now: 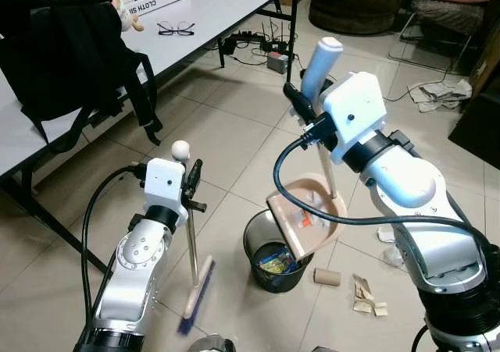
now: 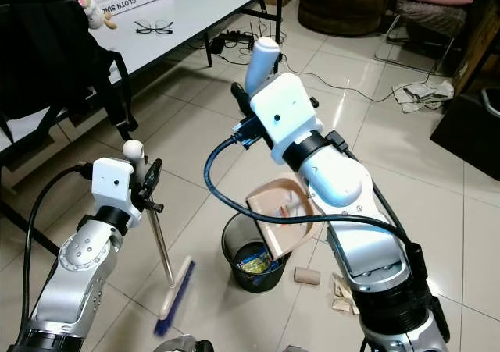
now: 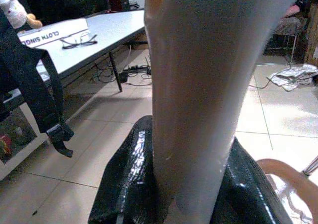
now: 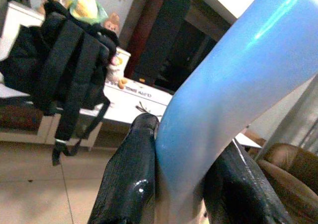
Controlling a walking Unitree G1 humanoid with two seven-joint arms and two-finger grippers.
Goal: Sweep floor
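Note:
My left gripper (image 1: 191, 184) is shut on the thin metal handle (image 1: 191, 239) of a broom. Its blue-bristled brush head (image 1: 197, 297) rests on the tiles just left of a black bin (image 1: 255, 252). My right gripper (image 1: 301, 106) is shut on the pale blue grip (image 1: 322, 62) of a beige dustpan (image 1: 326, 190). The pan hangs tilted over the bin's mouth, with small orange and white scraps lying in it. In the left wrist view the black fingers (image 3: 124, 184) clamp a pale handle (image 3: 208, 85); in the right wrist view the fingers (image 4: 129, 179) clamp the blue grip (image 4: 223, 95).
A cardboard roll (image 1: 327, 277) and torn paper scraps (image 1: 367, 296) lie on the tiles right of the bin. A white table (image 1: 226, 1) with a black backpack (image 1: 70, 55), glasses (image 1: 176, 29) and a box stands at the left. Cables (image 1: 258, 44) run under it.

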